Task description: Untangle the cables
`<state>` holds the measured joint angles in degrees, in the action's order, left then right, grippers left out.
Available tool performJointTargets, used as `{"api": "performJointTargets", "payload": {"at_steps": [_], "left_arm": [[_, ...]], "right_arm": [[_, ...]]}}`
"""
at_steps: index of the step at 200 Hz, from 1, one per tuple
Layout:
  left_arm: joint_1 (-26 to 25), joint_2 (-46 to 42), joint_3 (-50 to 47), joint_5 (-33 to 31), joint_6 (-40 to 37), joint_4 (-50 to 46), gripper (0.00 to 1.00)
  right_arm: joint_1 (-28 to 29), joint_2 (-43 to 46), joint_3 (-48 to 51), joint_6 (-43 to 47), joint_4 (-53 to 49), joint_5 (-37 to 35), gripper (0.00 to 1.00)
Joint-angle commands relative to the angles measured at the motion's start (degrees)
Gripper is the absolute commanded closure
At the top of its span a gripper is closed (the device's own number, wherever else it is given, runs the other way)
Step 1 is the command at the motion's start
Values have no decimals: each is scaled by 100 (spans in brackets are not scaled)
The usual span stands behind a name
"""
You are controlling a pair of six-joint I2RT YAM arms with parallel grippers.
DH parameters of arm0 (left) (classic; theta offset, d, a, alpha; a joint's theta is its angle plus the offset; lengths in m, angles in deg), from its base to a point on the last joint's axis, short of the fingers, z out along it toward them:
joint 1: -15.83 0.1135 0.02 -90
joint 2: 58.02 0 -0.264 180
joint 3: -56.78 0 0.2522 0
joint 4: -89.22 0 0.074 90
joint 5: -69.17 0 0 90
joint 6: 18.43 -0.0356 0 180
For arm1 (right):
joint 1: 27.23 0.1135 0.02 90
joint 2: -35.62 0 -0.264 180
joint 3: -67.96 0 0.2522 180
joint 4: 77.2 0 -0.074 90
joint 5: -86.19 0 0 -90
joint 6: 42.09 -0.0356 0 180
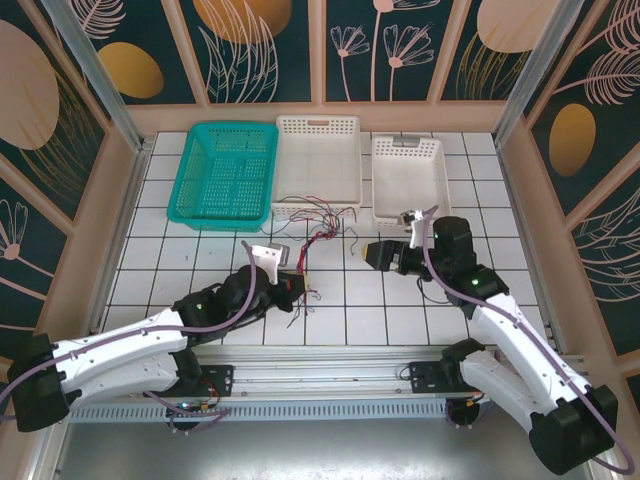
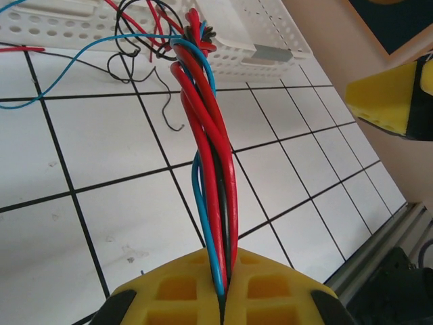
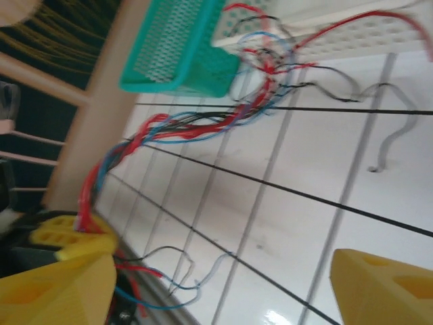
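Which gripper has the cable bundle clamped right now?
The left gripper: it is shut on the twisted red, blue and black cables; the right gripper stands open, holding nothing.

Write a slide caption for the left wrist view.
Left gripper shut on a twisted bundle of red, blue and black cables leading toward a white basket.

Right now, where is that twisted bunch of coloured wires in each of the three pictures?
Top view: wires at centre, between the left gripper and the white basket.
Left wrist: wires mid-picture, rising from the bottom edge.
Right wrist: wires diagonal, lower left to upper right.
Shared landmark: the white basket at their far end.
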<state>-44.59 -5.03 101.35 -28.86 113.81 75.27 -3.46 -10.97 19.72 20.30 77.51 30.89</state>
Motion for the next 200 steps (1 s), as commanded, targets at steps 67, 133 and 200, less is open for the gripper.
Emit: {"api": "performJointTargets", "payload": {"at_steps": [67,133,200], "left_arm": [[0,487,222,1700,-269,1119,100],[1,540,93,2021,-265,1429,100],[0,592,-3,2365,-305,1600,100]], "right_arm": [[1595,-658,686,-577,2690,327,36],[1713,-1390,539,-965,3199,-83,33],[1815,-1307,475,-1076,3623,-455,61]]}}
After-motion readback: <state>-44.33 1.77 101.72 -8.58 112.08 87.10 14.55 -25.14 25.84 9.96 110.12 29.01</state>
